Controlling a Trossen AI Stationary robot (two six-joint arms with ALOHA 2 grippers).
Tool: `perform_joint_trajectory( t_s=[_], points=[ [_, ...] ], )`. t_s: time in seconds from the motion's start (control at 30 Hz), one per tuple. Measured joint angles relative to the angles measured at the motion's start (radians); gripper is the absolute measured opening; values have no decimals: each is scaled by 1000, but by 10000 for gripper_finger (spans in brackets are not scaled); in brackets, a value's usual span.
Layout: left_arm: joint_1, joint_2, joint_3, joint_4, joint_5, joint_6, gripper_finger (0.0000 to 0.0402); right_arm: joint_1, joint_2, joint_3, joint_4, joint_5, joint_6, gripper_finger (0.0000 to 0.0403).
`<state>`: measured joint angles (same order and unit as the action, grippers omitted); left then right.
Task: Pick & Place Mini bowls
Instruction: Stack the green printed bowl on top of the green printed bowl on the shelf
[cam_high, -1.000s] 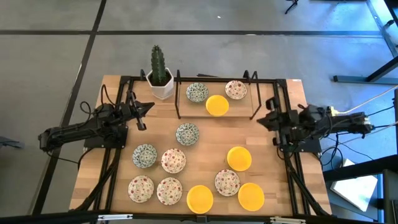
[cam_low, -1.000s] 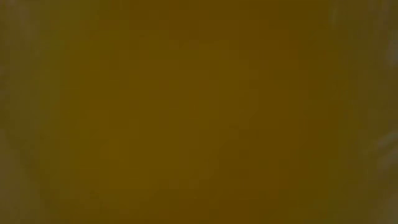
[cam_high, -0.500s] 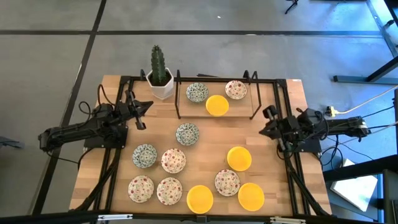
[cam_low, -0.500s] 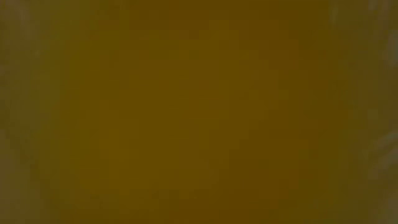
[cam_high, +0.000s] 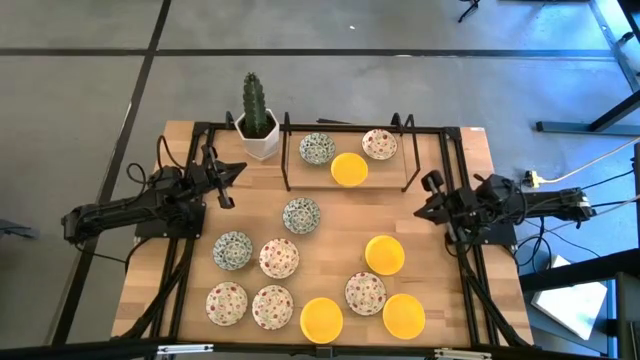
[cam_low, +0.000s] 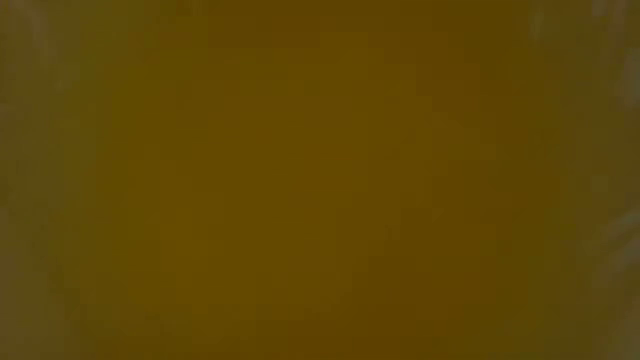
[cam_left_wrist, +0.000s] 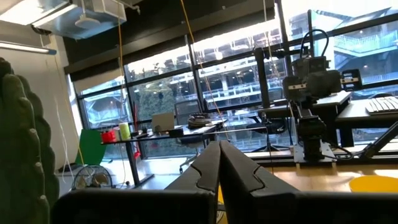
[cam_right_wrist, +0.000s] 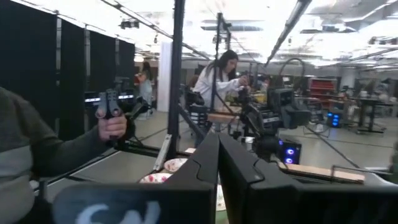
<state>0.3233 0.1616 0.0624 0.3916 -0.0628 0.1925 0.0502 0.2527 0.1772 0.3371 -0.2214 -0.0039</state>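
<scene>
Left gripper (cam_high: 237, 170) at the table's 9 o'clock edge, fingers pressed together, holding nothing; parked clear of the work, likely waiting. Cactus pot (cam_high: 259, 137) at about 11 o'clock, not part of the job.

Mini bowls (cam_high: 301, 215) scattered over the wooden table (cam_high: 445, 300): blue-green ones near centre and toward 8 o'clock, speckled ones from 7 to 5 o'clock, yellow ones at 6, 5 and 4 o'clock. Three more sit on the raised tray (cam_high: 290, 170) at 12 o'clock: one blue-green, one yellow, one speckled. Judged to be the drop-off, so most of the job remains.

Right gripper (cam_high: 423, 209) at 3 o'clock, fingers closed and empty, tip angled inward toward the yellow bowl (cam_high: 384, 254) nearby; probably the next pick, and the fingers must open first.

Low view blocked by a yellow-brown blur. Right wrist view shows people in the room beyond.
</scene>
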Motion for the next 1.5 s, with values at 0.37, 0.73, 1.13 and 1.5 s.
perform_joint_trajectory(
  t_s=[0.37, 0.73, 1.13, 1.5],
  points=[
    [0, 0, 0, 1, 0, 0, 2, 0, 0, 0, -21, 46, 0, 13],
    [0, 0, 0, 1, 0, 0, 7, 0, 0, 0, -21, 46, -1, 13],
    [0, 0, 0, 1, 0, 0, 5, 0, 0, 0, -21, 46, 0, 14],
    [0, 0, 0, 1, 0, 0, 2, 0, 0, 0, -21, 46, 0, 14]
  ],
)
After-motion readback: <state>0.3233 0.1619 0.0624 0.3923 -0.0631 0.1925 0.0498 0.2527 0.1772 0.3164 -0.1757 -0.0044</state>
